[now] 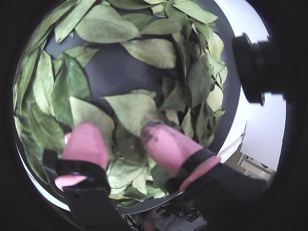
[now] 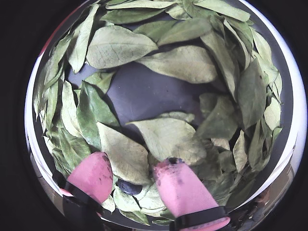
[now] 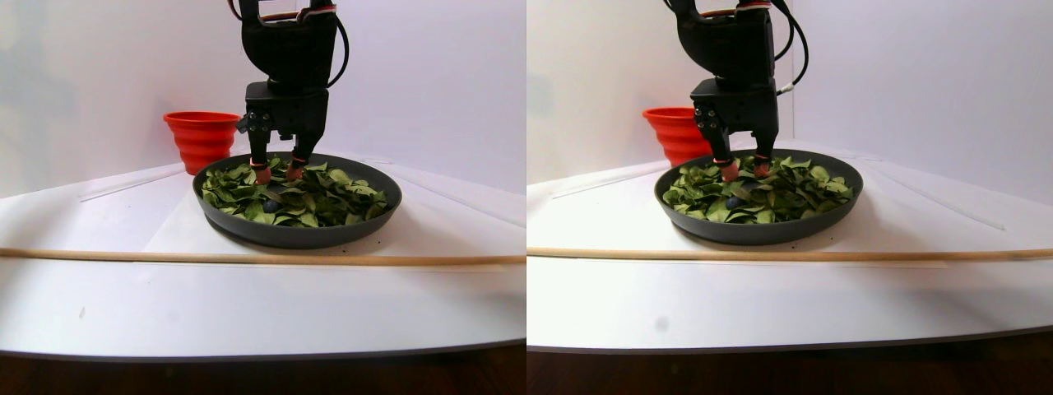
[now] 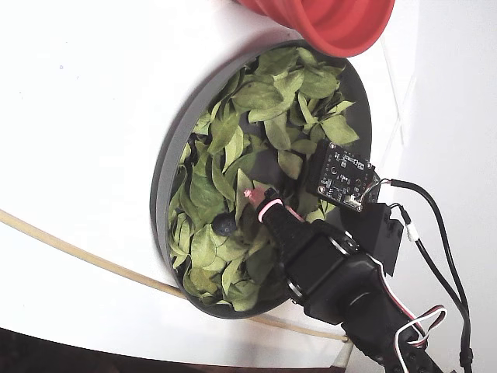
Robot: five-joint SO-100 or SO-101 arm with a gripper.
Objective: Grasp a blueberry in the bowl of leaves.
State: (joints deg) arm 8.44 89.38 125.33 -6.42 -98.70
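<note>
The bowl of leaves (image 3: 296,234) is a wide dark grey dish full of green leaves; its rim also shows in the fixed view (image 4: 163,194). The blueberry (image 2: 129,186) lies on the leaves, small and dark. In a wrist view it sits between my two pink fingertips, a little back from the tips. It also shows in the stereo pair view (image 3: 270,206) and in the fixed view (image 4: 224,226). It is hidden in the other wrist view. My gripper (image 2: 134,163) is open and empty, tips down at the leaves (image 1: 120,130), seen over the dish's far side in the stereo pair view (image 3: 278,174).
A red-orange bowl (image 3: 201,136) stands behind the dish, also in the fixed view (image 4: 334,19). A thin wooden stick (image 3: 247,257) lies across the white table in front of the dish. A small camera board (image 4: 342,177) rides beside the gripper.
</note>
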